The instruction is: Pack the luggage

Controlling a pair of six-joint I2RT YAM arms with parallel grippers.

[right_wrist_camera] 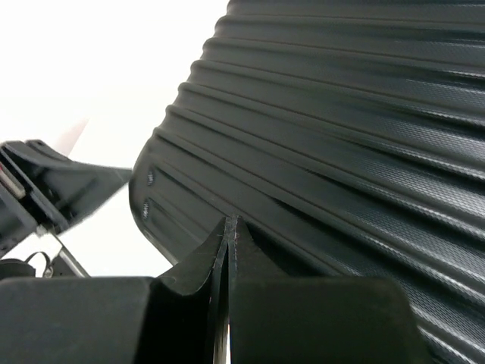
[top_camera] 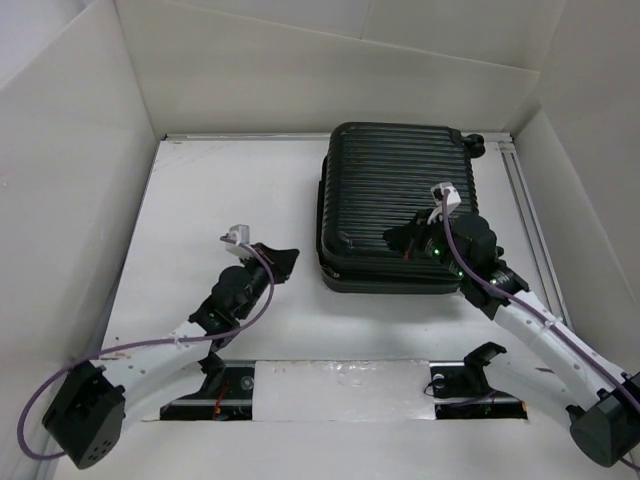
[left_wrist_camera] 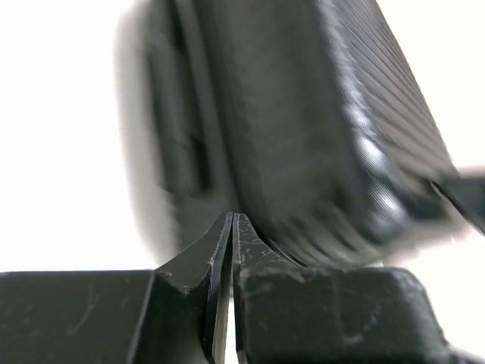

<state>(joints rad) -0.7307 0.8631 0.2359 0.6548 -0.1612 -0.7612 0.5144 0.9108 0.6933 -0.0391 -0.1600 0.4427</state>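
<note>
Suitcase [top_camera: 390, 190] lies flat on the white table [top_camera: 230, 180], far-right part, close to the back wall [top_camera: 330, 70]. It's closed, ribbed shell facing up, and one wheel [top_camera: 477, 140] shows at its far-right corner.

Left gripper [top_camera: 283, 258]: fingers pressed together, nothing between them. It sits over bare table just beside the suitcase's near-left corner, tips pointing at that corner. Left wrist view is motion-blurred, with tips [left_wrist_camera: 233, 216] meeting in front of the suitcase's side; can't tell if they touch it.

Right gripper [top_camera: 395, 238]: fingers also together, holding nothing. It's over the near-right part of the top shell. Right wrist view shows the tips [right_wrist_camera: 231, 220] meeting right at the ribs, close to the shell's rounded corner; contact is unclear.

Both arms reach in from the near edge, well apart from each other.
</note>
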